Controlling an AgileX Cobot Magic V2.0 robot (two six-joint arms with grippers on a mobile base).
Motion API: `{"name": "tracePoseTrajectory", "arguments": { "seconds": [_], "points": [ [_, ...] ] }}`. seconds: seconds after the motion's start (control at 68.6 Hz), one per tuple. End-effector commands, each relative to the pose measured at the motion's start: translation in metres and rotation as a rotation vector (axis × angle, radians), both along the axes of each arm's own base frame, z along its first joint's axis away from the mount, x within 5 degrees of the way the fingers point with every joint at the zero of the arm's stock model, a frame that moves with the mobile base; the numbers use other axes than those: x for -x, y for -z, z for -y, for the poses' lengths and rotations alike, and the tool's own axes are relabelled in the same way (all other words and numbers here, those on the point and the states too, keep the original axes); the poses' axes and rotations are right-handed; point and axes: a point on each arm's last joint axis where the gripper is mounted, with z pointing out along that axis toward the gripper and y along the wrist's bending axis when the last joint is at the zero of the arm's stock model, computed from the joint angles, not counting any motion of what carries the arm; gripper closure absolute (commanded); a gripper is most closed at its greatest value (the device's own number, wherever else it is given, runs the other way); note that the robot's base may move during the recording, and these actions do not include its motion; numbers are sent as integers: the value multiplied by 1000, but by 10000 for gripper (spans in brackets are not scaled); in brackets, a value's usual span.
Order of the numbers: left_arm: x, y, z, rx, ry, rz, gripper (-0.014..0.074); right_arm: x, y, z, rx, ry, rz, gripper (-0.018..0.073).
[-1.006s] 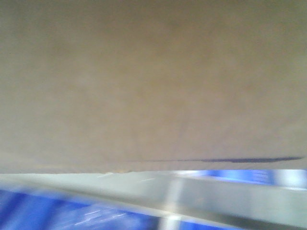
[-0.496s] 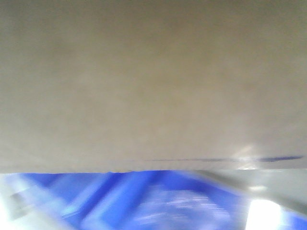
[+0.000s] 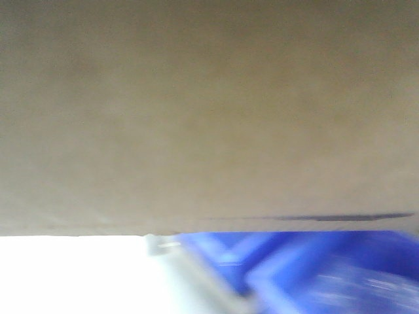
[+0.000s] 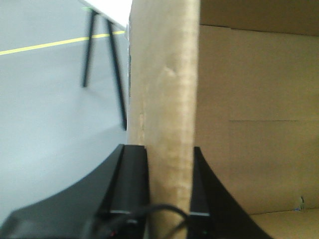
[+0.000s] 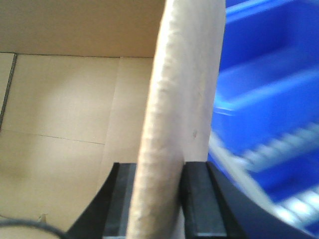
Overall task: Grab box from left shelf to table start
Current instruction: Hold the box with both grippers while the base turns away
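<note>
Left hand [image 4: 168, 155] pinches one upright wall of the box [image 4: 169, 74], one black finger [image 4: 132, 169] on the outside and the other inside, both pressed flat against the cardboard. Right hand [image 5: 160, 172] pinches the opposite wall in the same way, with one black finger [image 5: 197, 184] on the outside face. Between them the large brown box is open at the top, and its plain inner walls and floor show in both wrist views.

From the front, the box [image 3: 209, 118] fills nearly the whole view, with a thin dark streak [image 3: 340, 217] along its lower edge. Below it, to the right, sit blurred bright blue bins [image 3: 327, 271] of the left shelf [image 5: 279, 149]. Beside the right hand, more blue bins [image 5: 269, 74] and pale rollers [image 5: 299, 206] lie just past the box wall.

On the left hand's side there is grey floor [image 4: 50, 124] with a yellow line [image 4: 50, 45]. A white surface [image 4: 107, 7] on thin black legs [image 4: 117, 84] stands just behind the box.
</note>
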Motion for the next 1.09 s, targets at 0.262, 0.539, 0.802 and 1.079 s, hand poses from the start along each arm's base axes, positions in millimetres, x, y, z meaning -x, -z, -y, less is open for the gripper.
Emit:
{"name": "tracePoseTrajectory", "arguments": {
  "seconds": [0.262,0.539,0.802,1.079],
  "points": [
    [2,-21,-1,63,-5,151,696,-2,-19,6,13,69,145,502],
    [2,-21,0,72,5,149,696,-2,-19,6,13,69,145,502],
    [2,-21,3,98,34,143,696,-4,-19,6,13,69,140,502],
    [4,-21,4,109,45,144,696,-3,-19,6,13,69,141,502]
  ]
}}
